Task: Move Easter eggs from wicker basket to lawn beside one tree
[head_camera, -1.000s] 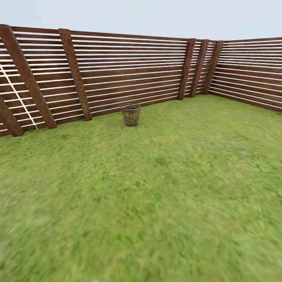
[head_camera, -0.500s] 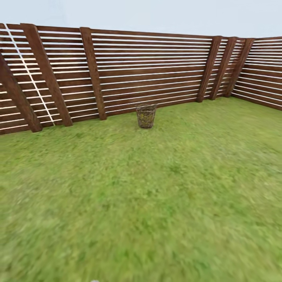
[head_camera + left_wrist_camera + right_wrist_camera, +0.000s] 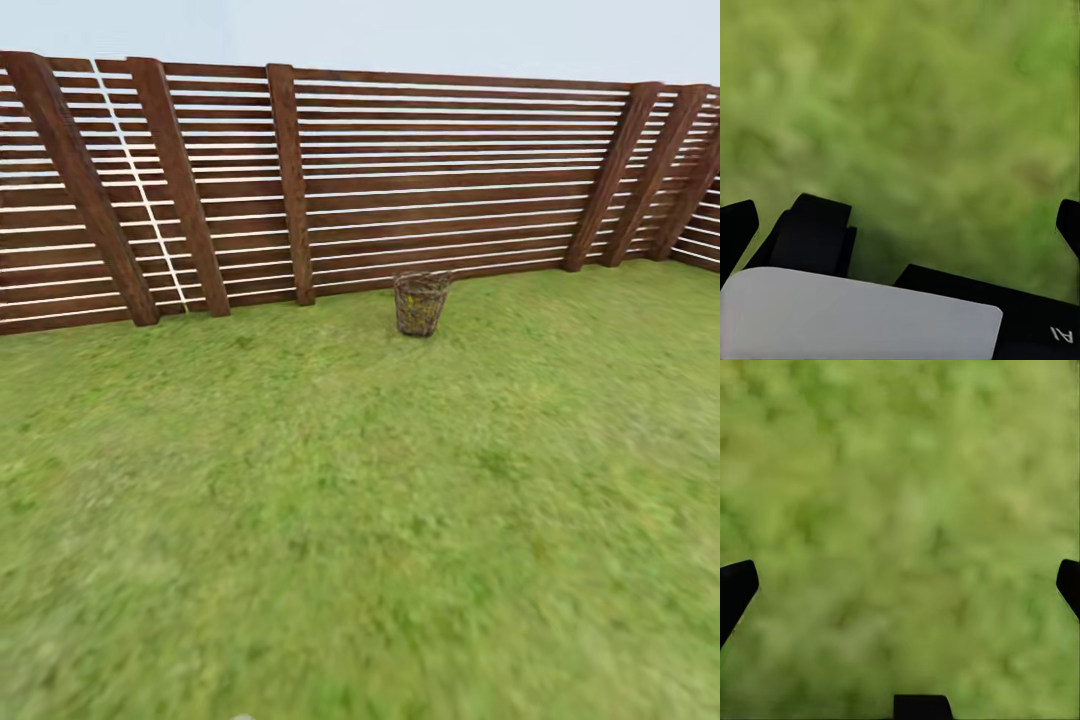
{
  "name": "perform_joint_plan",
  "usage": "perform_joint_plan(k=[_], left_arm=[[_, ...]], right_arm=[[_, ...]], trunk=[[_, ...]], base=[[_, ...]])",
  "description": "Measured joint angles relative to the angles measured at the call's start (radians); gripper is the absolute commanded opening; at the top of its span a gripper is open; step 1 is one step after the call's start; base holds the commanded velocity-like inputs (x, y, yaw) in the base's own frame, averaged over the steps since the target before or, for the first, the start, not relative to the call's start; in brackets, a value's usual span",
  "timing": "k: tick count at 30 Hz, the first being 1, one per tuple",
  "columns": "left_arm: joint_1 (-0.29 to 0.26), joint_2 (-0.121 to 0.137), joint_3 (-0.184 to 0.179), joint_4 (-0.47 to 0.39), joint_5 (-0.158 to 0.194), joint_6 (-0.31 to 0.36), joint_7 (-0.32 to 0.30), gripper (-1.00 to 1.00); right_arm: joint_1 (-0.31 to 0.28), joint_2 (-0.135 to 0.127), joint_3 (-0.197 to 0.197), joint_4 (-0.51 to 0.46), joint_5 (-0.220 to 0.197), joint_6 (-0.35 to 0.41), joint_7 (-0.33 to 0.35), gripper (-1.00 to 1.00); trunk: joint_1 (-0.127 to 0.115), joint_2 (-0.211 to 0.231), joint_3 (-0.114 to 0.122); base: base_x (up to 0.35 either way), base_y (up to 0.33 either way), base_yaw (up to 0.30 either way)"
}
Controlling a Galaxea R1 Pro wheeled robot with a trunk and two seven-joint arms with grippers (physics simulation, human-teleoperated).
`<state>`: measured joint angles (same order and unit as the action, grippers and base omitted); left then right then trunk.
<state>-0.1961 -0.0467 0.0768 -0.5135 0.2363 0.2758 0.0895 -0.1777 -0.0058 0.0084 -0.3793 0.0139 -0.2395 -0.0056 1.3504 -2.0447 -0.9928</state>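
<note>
Ahead: you are looking across open lawn (image 3: 360, 520) with nothing standing between you and the wicker basket (image 3: 420, 303).
Basket: it is standing upright and alone, grass on every side, its top open.
Behind: the fence (image 3: 400, 180) is closing off the far edge just past it.
Grippers: left gripper (image 3: 900, 225) and right gripper (image 3: 900, 585) are hanging spread wide over bare grass.

Head view facing forward and down across the lawn (image 3: 360, 520) toward the far fence (image 3: 400, 180), basket (image 3: 420, 303) distant, left wrist view looking down close over grass, right wrist view likewise, all three views sharing lawn
</note>
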Motion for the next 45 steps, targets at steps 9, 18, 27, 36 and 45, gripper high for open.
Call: perform_joint_plan(k=[9, 18, 27, 36, 45], left_arm=[[0.000, 0.000, 0.000, 0.000, 0.000, 0.001, 0.000, 1.00], [-0.001, 0.000, 0.000, 0.001, 0.000, 0.001, 0.000, 1.00], [-0.001, 0.000, 0.000, 0.001, 0.000, 0.001, 0.000, 1.00], [0.000, 0.000, 0.000, 0.000, 0.000, 0.001, 0.000, 1.00], [0.000, 0.000, 0.000, 0.000, 0.000, 0.001, 0.000, 1.00]], right_arm=[[0.000, -0.001, -0.001, 0.000, -0.001, 0.000, 0.000, 1.00], [0.001, -0.002, -0.001, -0.001, -0.001, 0.000, 0.001, 1.00], [0.001, -0.002, -0.001, 0.003, -0.001, 0.000, 0.001, 1.00], [0.000, -0.002, -0.001, 0.004, -0.001, 0.000, 0.001, 1.00], [0.000, -0.002, -0.001, 0.004, 0.000, 0.000, 0.001, 1.00]], trunk=[[0.000, 0.000, -0.003], [0.000, 0.000, -0.003], [0.000, 0.000, -0.003], [0.000, 0.000, -0.003], [0.000, 0.000, -0.003]], base=[[0.330, 0.000, 0.164], [0.330, 0.000, -0.196], [0.330, 0.000, -0.291], [0.330, 0.000, -0.228], [0.330, 0.000, -0.012]])
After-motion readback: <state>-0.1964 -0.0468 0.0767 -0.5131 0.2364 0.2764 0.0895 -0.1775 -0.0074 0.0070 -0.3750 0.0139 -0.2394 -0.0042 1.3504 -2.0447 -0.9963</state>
